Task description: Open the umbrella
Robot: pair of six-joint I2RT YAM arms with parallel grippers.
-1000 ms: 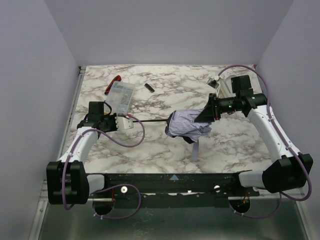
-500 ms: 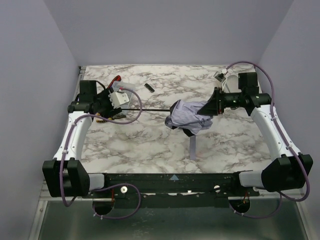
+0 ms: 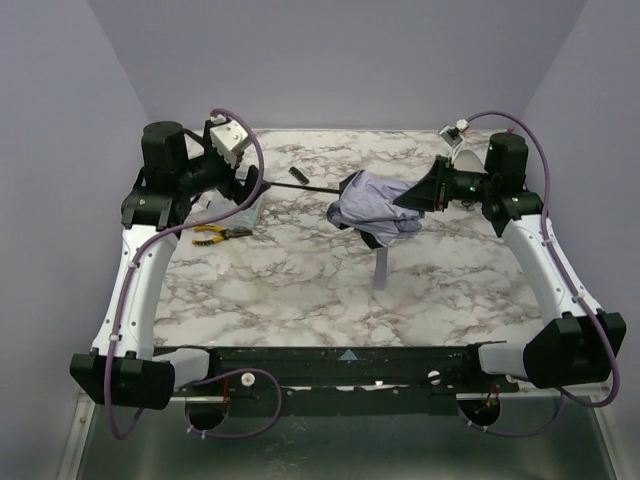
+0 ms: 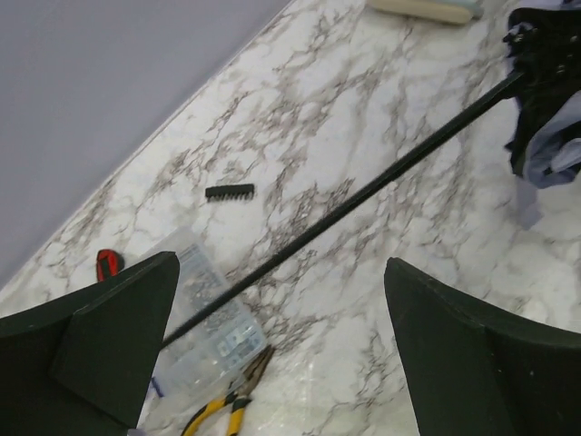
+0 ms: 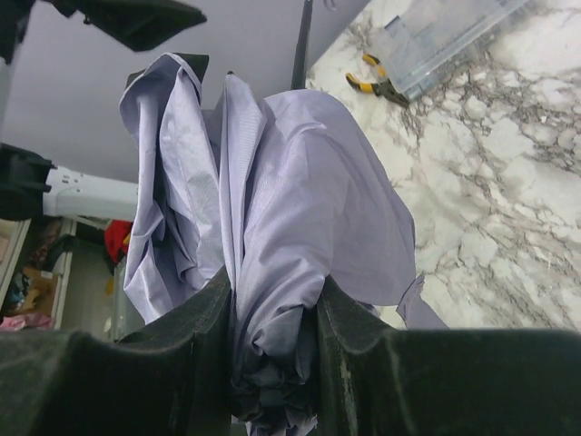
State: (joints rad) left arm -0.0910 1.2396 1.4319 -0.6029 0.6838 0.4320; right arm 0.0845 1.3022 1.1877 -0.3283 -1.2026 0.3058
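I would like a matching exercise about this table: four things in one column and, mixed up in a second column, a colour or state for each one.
Things:
1. umbrella
2. pliers
3. clear box
4. toothed strip

Descriptions:
A. yellow handles
B. short, black, lying alone on the marble table
C. pale lavender cloth, pinched by the right gripper
D. see-through, beside the pliers

Pairs: 1-C, 2-A, 3-D, 4-B.

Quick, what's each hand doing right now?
Left hand: open, fingers wide apart; shaft of the umbrella runs behind one finger, hold unclear.
Right hand: closed on the umbrella fabric.
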